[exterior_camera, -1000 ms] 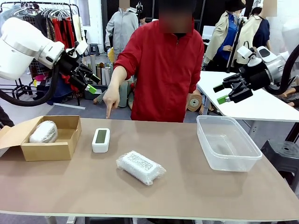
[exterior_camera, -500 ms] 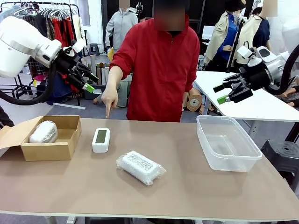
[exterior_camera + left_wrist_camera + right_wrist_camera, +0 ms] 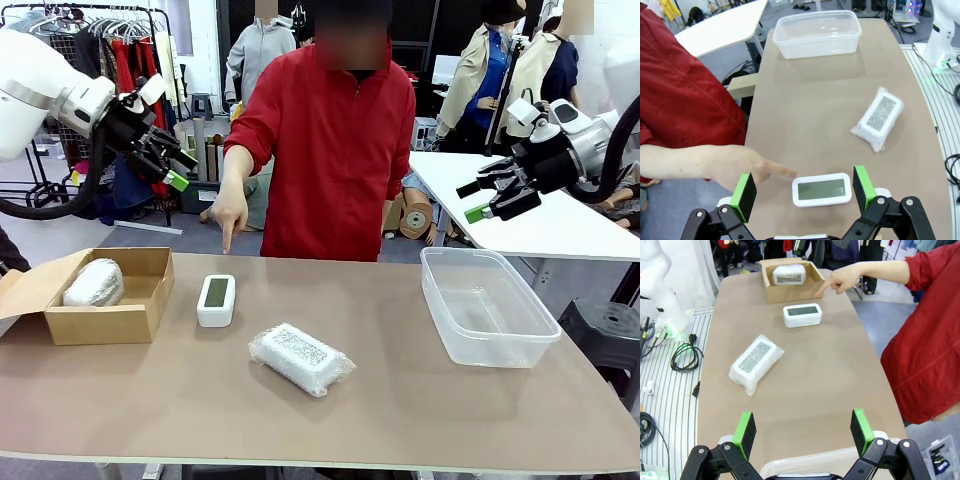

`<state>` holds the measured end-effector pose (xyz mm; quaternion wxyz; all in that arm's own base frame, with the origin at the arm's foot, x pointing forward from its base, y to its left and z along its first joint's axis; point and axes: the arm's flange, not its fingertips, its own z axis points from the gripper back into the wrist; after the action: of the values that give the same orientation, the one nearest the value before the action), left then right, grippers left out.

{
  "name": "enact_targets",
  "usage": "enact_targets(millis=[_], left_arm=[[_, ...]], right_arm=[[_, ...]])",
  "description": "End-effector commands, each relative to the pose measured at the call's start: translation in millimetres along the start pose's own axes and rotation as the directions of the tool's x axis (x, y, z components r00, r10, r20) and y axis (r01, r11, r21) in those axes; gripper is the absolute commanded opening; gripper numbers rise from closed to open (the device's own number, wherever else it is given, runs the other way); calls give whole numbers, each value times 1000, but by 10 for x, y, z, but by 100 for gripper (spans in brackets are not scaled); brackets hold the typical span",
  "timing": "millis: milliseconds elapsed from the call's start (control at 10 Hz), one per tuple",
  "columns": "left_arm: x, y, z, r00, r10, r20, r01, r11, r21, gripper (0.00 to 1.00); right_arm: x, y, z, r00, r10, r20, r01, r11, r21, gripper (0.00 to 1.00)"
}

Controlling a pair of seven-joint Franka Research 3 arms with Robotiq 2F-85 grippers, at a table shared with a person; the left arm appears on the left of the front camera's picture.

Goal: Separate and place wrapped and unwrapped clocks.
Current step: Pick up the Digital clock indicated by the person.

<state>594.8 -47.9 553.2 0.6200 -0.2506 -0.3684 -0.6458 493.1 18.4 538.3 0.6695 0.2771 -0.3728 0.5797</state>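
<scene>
A bare white clock [image 3: 216,299] [image 3: 821,189] [image 3: 802,315] with a greenish-grey screen lies flat on the brown table. The person's hand [image 3: 233,215] points a finger down just behind it. A bubble-wrapped clock [image 3: 300,358] [image 3: 877,118] [image 3: 755,362] lies near the table's middle. Another wrapped clock [image 3: 93,283] [image 3: 788,274] rests inside the cardboard box [image 3: 138,318]. My left gripper [image 3: 172,165] [image 3: 802,190] hangs open, high above the table's left side. High at the right, my right gripper [image 3: 474,199] [image 3: 801,434] is open above the clear tub, holding nothing.
A clear plastic tub [image 3: 484,345] [image 3: 817,34] stands on the right of the table. The person in a red top [image 3: 335,150] stands at the far edge. A white table [image 3: 520,215] and clothes racks are behind.
My left gripper has drawn back to the left and slightly up. The person's pointing hand has shifted a little left. My right arm has not moved.
</scene>
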Motion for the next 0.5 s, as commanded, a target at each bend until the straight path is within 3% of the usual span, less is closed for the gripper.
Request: enact_targets(millis=[0,400], left_arm=[[-13,49,35,1000,20,-10,-19,1000,17,100],[-40,24,31,1000,6,-5,-6,1000,14,100]], right_arm=[[11,10,-3,1000,3,0,-3,1000,1,100],[0,0,0,1000,0,0,0,1000,0,100]])
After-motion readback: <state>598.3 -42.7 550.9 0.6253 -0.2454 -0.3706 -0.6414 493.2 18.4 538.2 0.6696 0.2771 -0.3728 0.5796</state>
